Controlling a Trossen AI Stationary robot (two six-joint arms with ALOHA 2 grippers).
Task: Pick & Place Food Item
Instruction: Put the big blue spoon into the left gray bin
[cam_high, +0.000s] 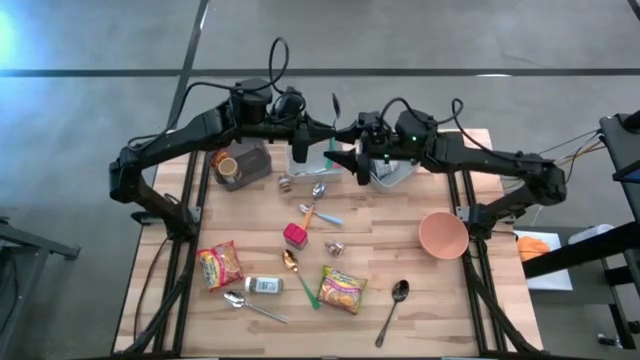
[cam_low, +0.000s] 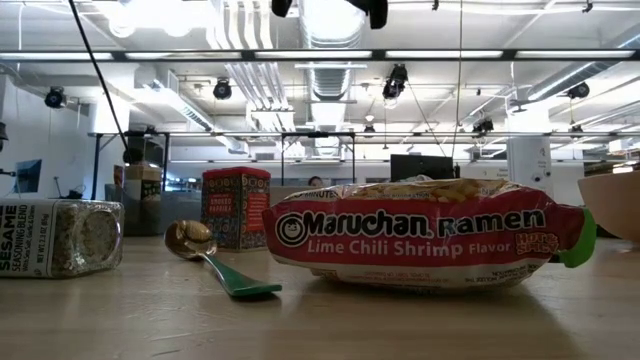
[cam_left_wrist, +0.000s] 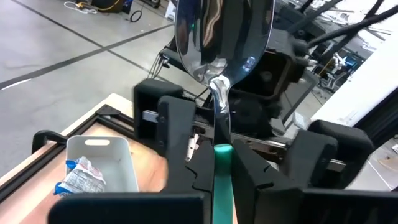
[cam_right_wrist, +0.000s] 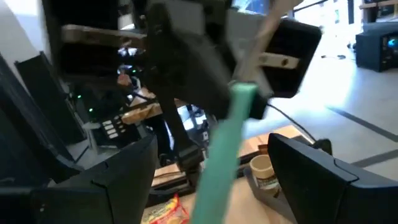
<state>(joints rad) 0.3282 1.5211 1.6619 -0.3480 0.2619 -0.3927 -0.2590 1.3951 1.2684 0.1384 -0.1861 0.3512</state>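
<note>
Left gripper (cam_left_wrist: 214, 180) clenched on green-handled spoon (cam_left_wrist: 219, 93) above table's far edge; handle runs toward right gripper (cam_right_wrist: 211, 180) (released, straddling handle).

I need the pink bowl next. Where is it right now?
In the high view the pink bowl sits near the table's right edge, beside the right arm's base, with a black spoon nearest it toward the front.
</note>
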